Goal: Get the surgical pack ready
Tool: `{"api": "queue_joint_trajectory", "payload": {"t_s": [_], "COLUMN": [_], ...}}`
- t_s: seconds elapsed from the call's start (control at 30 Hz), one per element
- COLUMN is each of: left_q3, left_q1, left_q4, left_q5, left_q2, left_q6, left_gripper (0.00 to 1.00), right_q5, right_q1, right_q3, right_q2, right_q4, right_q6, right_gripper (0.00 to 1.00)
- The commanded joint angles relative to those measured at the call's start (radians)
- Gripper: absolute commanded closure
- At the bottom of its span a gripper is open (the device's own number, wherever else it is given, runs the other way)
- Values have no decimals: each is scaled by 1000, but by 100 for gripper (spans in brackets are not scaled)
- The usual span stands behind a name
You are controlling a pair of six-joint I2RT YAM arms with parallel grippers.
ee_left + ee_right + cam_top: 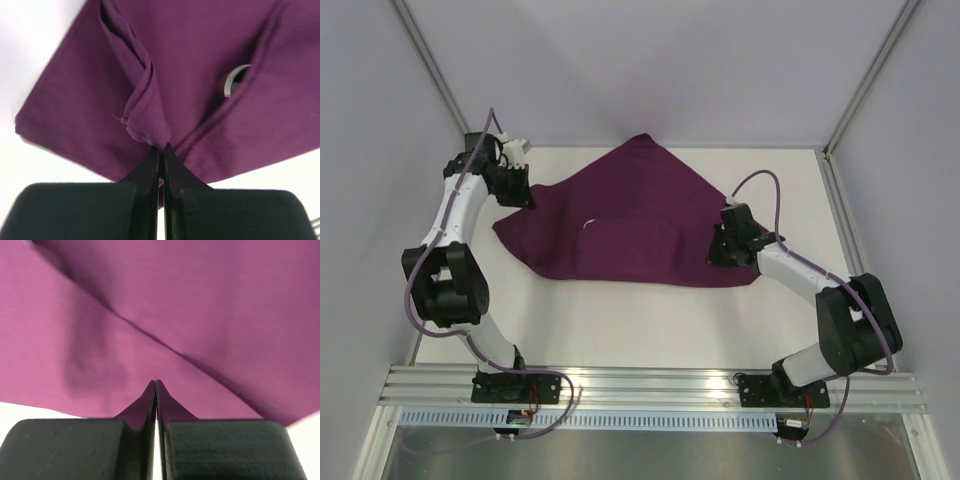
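The white counter (620, 320) carries the large deep-purple fabric cloth (630, 220), which lies folded over in its middle with one corner pointing to the far wall and its near edge roughly straight. At the cloth's left corner the left claw (161, 148) is closed on a pinched ridge of the fabric, while at the right corner the right claw (156, 383) is closed with its tips at the cloth, though whether any fabric is caught cannot be told. A sliver of pale curved metal (231, 82) peeps from a gap between folds.
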Motion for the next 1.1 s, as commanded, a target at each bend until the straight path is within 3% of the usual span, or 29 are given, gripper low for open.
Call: {"api": "queue_joint_trajectory", "payload": {"t_s": [0.0,0.33,0.4,0.5,0.6,0.8,0.9,1.07], "left_q3": [61,227,244,178,58,-78,-116,-149], "left_q1": [-98,-414,-422,-411,-356,-146,-11,106], "left_q4": [-70,-153,-176,-134,-60,76,159,242], "left_q5": [36,37,31,-93,-191,-257,-285,-297], "left_q2": [-43,-3,17,-9,-46,-41,-17,34], "left_q6": [15,-21,-41,-31,-46,-69,-96,-110], "left_gripper": [100,100,100,100,100,100,100,100], "right_q5": [-62,-105,-96,-91,-93,-108,-108,-108], "right_q1": [34,112,112,112,112,112,112,112], "right_q3": [66,228,238,232,226,196,190,193], "right_q2": [75,325,331,317,316,319,317,317], "right_q4": [115,163,163,166,161,186,184,183], "right_q6": [48,63,67,65,54,68,65,57], "right_gripper": [100,99,100,100,100,100,100,99]}}
